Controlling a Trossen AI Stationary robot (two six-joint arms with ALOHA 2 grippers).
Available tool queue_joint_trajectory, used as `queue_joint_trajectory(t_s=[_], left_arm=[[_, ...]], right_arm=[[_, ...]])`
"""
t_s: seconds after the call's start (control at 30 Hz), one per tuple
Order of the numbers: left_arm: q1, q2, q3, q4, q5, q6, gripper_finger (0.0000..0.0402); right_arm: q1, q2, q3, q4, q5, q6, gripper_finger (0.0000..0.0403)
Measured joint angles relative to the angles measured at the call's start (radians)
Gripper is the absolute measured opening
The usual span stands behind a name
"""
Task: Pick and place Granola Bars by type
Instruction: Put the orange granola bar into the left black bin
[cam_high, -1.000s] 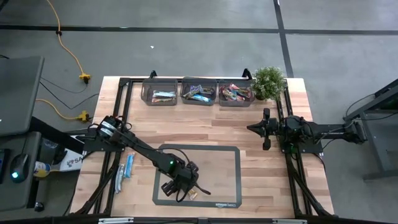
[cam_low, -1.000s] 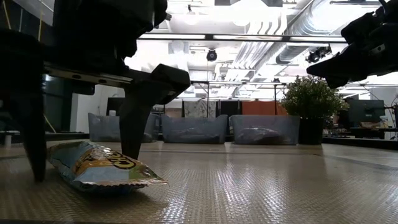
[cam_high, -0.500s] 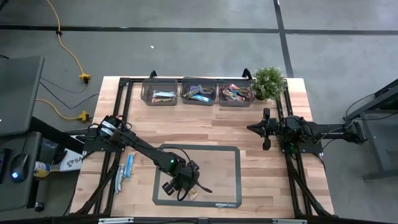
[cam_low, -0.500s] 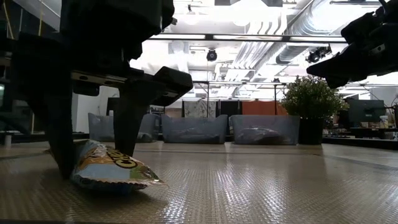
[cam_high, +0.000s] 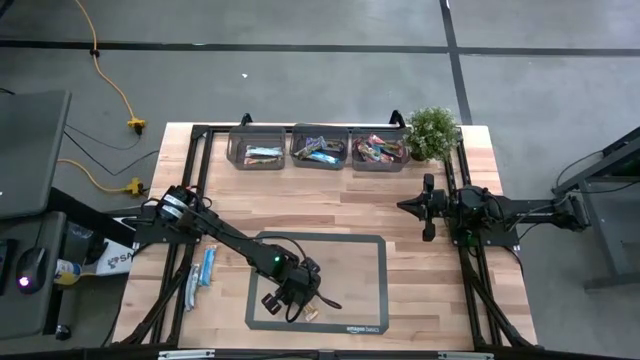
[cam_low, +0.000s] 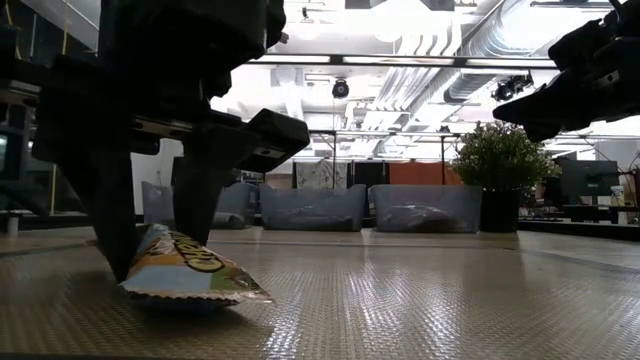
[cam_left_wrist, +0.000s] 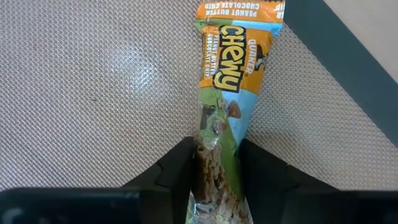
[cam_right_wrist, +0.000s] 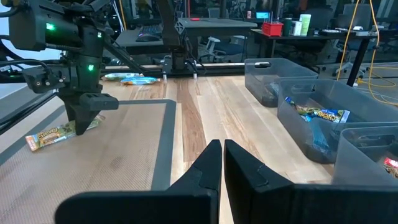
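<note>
Granola bar (cam_left_wrist: 219, 118) being pinched by left end effector (cam_left_wrist: 214, 163).

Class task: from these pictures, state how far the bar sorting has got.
Done: the three bins at the table's far edge each hold bars. In hand: the left gripper is closing on a Chewy bar on the mat. Left: two blue bars beside the mat. The right gripper waits, shut.

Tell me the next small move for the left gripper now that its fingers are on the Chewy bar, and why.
Probably finish closing, then lift straight up a little. The left gripper is closing both fingers against the sides of the Chewy bar, which lies on the grey mat. A short lift would confirm the grip before carrying it toward the bins. The right gripper waits near the plant.
</note>
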Motion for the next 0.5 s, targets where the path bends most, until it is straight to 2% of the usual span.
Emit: queue_joint_trajectory(t_s=[0.27,0.5], left_arm=[[0.000,0.000,0.000,0.000,0.002,-0.003,0.0095],[0.002,-0.018,-0.005,0.009,0.001,-0.033,0.0090]], right_arm=[[0.000,0.000,0.000,0.000,0.000,0.000,0.0002],[0.000,0.000,0.000,0.000,0.000,0.000,0.0002]])
